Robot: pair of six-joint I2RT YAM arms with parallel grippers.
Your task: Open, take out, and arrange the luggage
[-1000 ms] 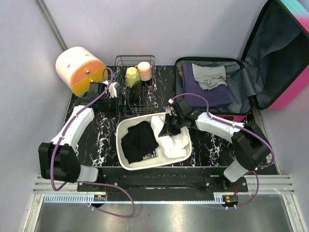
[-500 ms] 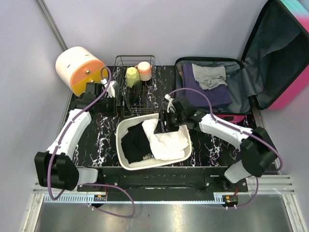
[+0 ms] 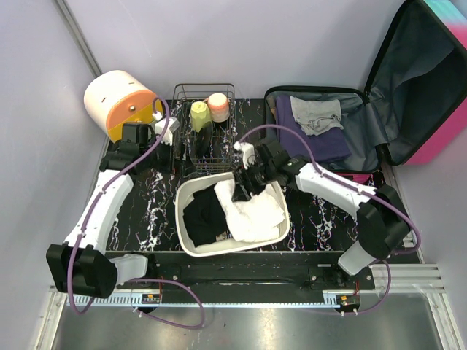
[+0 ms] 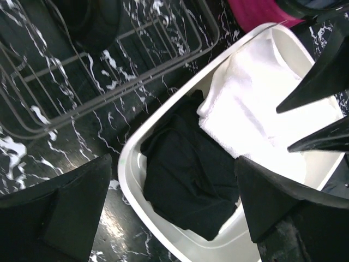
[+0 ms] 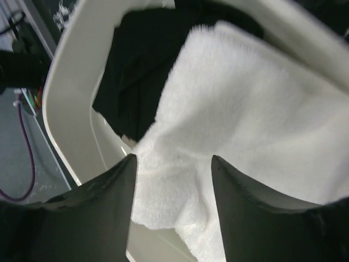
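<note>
The luggage lies open at the back right, its pink lid leaning up. Its grey-lined base holds a folded purple cloth and a grey garment. A white tub in front of the arms holds a black garment and a white towel. My right gripper hangs open and empty just above the towel; its jaws stand apart. My left gripper is open and empty at the back left, beside the wire basket. Its view looks down on the tub rim and black garment.
A white-and-orange round drawer box stands at the back left. The wire basket behind the tub holds a yellow-green bottle and a pink-topped item. The right gripper's fingers show in the left wrist view.
My right gripper has let go of the white towel and moved slightly left; the towel now lies bunched in the tub. My left arm has drawn back toward the drawer box.
</note>
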